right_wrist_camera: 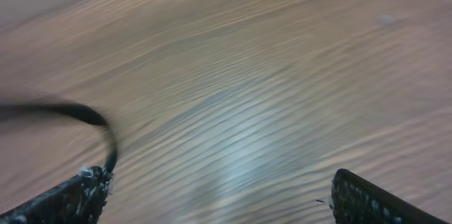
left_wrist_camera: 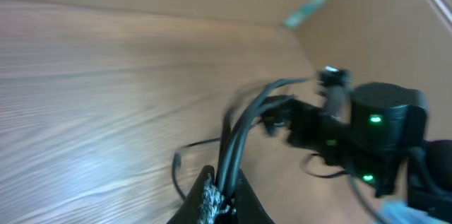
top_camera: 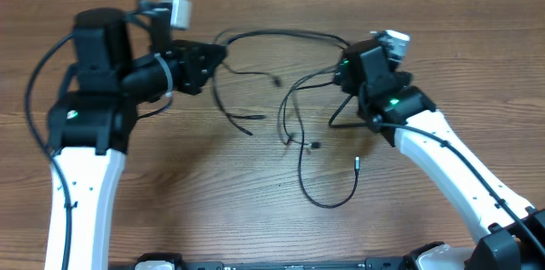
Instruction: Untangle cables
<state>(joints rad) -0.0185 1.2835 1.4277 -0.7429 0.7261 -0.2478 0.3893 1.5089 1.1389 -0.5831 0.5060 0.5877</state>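
Note:
Several thin black cables [top_camera: 294,108] lie tangled across the middle of the wooden table [top_camera: 255,219]. Small plug ends show in the overhead view [top_camera: 357,164], [top_camera: 315,145]. My left gripper [top_camera: 218,57] is shut on a bundle of cables [left_wrist_camera: 244,128] that run up from its jaws [left_wrist_camera: 224,197] toward the right arm. One strand arcs across the far side [top_camera: 281,35] to my right gripper [top_camera: 342,69]. The right gripper [right_wrist_camera: 219,185] is open wide above bare wood. A black cable [right_wrist_camera: 99,121] curves down beside its left finger; I cannot tell if it touches.
A cardboard wall [left_wrist_camera: 367,33] stands behind the table. The right arm's black body with green lights [left_wrist_camera: 374,139] faces the left gripper closely. A cable loop [top_camera: 328,203] lies toward the front of the table.

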